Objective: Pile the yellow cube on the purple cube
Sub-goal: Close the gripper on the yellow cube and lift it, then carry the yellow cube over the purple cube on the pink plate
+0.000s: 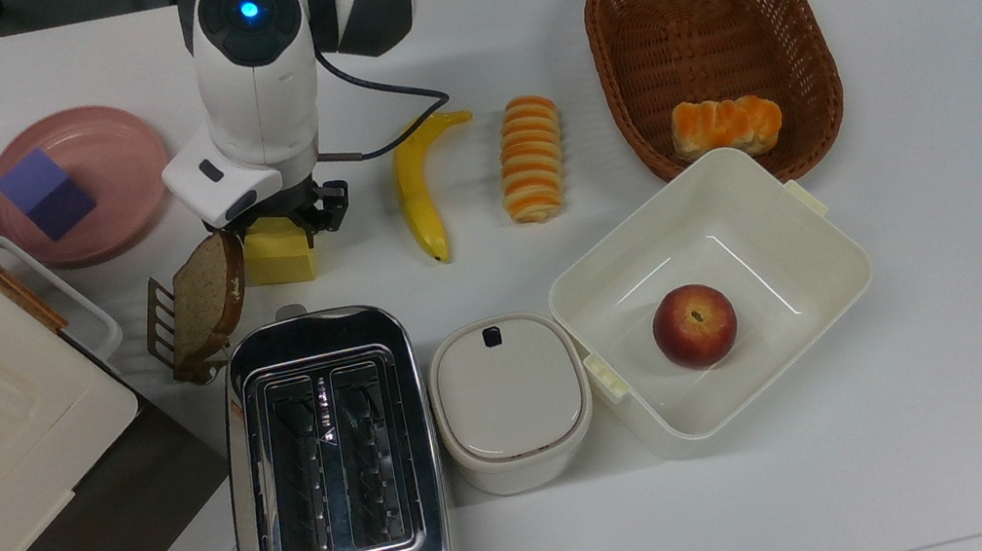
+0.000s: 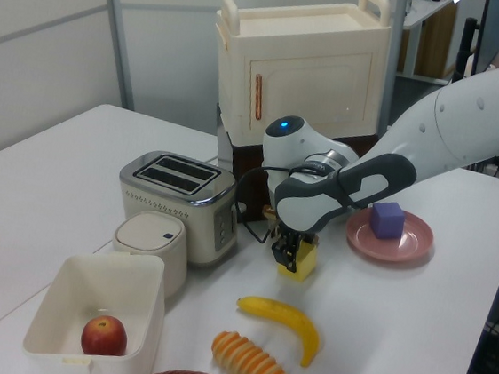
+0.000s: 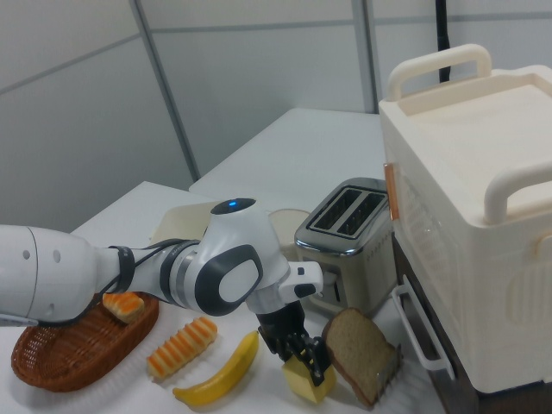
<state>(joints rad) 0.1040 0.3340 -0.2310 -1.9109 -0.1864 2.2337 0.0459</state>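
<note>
While my arm hangs over the yellow cube (image 1: 281,257), I judge the grasp step in hand: the gripper (image 1: 278,225) straddles the block, fingers narrowed at its sides, though I cannot tell whether they bite yet. In the top view the purple cube (image 1: 46,194) sits on the pink plate (image 1: 122,156), at ten o'clock from the yellow one. Next I must lift clear, travel there, lower squarely. The bread slice (image 1: 206,299) just beside, at eight o'clock, crowds that path; the banana (image 1: 415,184) lies off at three.

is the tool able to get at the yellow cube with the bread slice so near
Probably yes. The tool is already down around the yellow cube; the bread slice stands just beside it, not between them.
</note>
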